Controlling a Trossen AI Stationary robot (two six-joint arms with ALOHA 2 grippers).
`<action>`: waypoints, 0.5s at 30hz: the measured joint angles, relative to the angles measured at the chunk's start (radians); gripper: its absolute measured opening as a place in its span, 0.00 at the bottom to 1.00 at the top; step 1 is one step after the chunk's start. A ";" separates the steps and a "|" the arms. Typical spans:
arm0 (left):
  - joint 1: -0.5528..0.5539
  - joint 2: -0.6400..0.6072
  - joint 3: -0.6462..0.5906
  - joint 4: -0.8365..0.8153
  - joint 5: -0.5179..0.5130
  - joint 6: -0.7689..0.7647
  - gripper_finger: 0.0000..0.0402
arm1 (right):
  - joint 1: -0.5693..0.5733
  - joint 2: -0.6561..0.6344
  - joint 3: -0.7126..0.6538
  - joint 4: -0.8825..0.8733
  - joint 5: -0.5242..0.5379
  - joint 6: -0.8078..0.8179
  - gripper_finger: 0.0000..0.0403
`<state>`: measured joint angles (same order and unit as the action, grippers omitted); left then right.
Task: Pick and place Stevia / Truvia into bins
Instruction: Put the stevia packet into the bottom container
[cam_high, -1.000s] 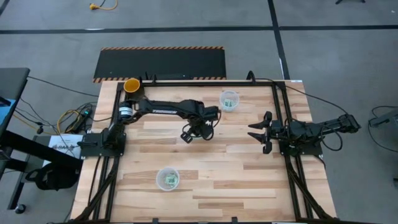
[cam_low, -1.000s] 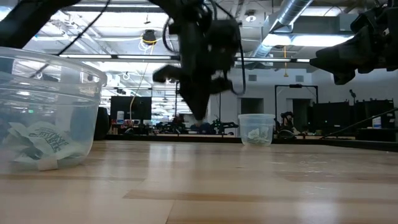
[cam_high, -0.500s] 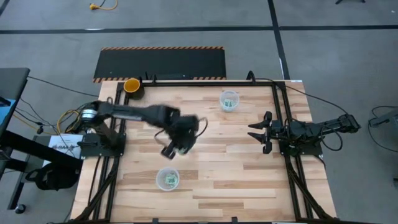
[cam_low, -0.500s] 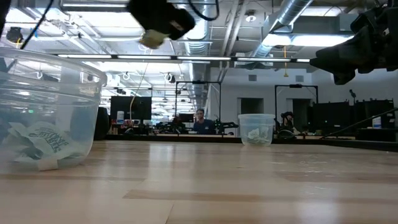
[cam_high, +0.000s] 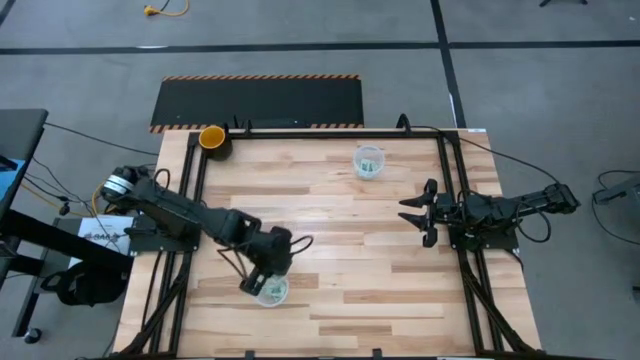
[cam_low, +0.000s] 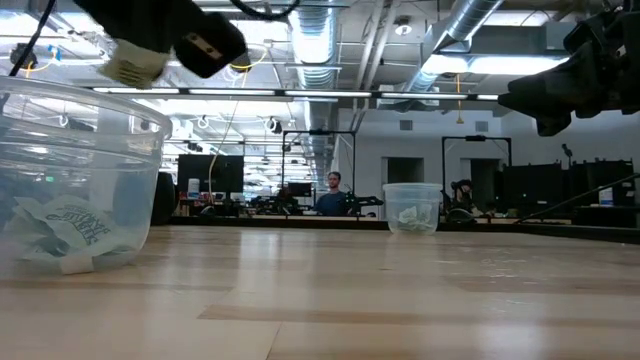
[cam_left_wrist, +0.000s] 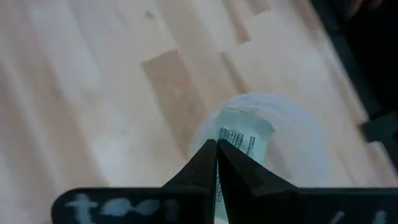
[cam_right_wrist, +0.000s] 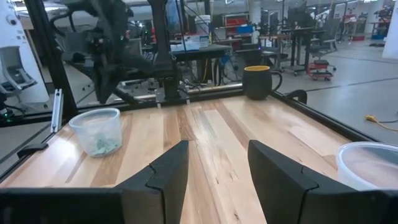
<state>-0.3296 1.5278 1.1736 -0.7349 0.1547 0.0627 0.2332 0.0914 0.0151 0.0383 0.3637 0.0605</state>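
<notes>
Packet: Stevia packet pinched between the closed fingers of the left gripper, directly over the near bin.
Near bin: stands close to the table's front edge, packets inside.
Far bin: well apart, by the back edge.
Right gripper: fingers spread, empty, at the right edge; bare wood between it and the near bin.

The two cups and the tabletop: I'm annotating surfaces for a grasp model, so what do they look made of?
Near cup and far cup: clear, glossy plastic by the look, since the packets inside show through the walls. Tabletop: pale wood planks with visible grain and seams, smooth with a slight sheen, probably sealed.
</notes>
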 joint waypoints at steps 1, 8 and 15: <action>-0.011 -0.008 -0.017 0.018 0.006 -0.021 0.00 | 0.000 0.000 0.000 0.000 0.000 0.000 0.40; -0.072 -0.056 -0.140 0.194 0.019 -0.134 0.00 | 0.000 0.000 0.000 0.000 0.000 0.000 0.40; -0.096 -0.065 -0.165 0.234 0.023 -0.190 0.00 | 0.000 0.000 0.000 0.000 0.000 0.000 0.40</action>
<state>-0.4260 1.4628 1.0088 -0.5008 0.1778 -0.1271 0.2333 0.0914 0.0152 0.0383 0.3637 0.0608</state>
